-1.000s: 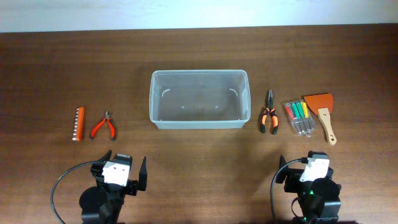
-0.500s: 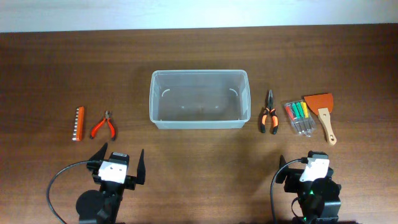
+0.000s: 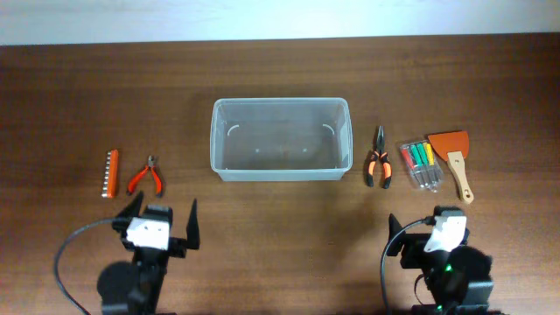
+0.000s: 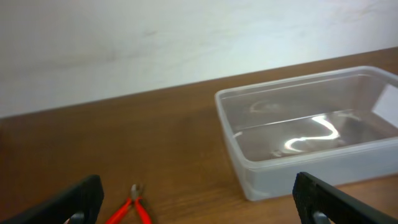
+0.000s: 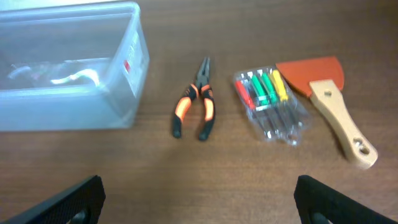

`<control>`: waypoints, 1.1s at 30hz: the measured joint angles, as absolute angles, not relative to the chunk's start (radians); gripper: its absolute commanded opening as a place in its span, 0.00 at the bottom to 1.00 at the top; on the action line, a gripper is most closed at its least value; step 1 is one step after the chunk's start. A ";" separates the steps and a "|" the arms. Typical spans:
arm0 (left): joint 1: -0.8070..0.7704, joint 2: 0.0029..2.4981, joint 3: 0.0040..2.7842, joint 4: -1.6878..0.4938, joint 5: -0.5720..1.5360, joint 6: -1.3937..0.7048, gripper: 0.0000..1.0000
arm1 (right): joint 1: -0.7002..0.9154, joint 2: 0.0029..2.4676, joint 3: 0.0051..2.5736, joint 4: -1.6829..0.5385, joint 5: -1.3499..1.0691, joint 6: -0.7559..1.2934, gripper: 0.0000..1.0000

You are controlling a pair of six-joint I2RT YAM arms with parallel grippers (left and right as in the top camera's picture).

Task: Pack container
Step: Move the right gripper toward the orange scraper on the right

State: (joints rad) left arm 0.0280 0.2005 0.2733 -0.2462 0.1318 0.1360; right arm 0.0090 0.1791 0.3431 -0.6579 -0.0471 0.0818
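The clear plastic container (image 3: 279, 139) stands empty at the table's middle; it also shows in the left wrist view (image 4: 311, 134) and the right wrist view (image 5: 68, 68). Red-handled cutters (image 3: 146, 178) and an orange bit holder (image 3: 108, 173) lie to its left. Orange-and-black pliers (image 3: 378, 163), a clear case of coloured bits (image 3: 420, 164) and an orange scraper with a wooden handle (image 3: 453, 157) lie to its right. My left gripper (image 3: 161, 223) is open and empty, near the cutters (image 4: 129, 210). My right gripper (image 3: 433, 236) is open and empty, below the case of coloured bits.
The brown wooden table (image 3: 280, 219) ends at a white wall (image 3: 262, 17) at the back. Black cables loop beside both grippers at the front edge.
My left gripper has moved left and slightly forward, toward the cutters. The right arm has risen slightly. No object has moved.
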 measured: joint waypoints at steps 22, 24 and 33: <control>0.164 1.438 1.216 -0.468 0.105 0.233 0.99 | 0.006 1.335 1.579 -1.230 -0.030 -0.034 0.99; 0.164 1.461 1.216 -0.472 0.109 0.236 0.99 | -0.019 1.362 1.596 -1.246 0.001 -0.030 0.99; 0.164 1.482 1.217 -0.472 0.118 0.240 0.99 | -0.309 1.491 1.601 -1.254 0.060 -0.027 1.00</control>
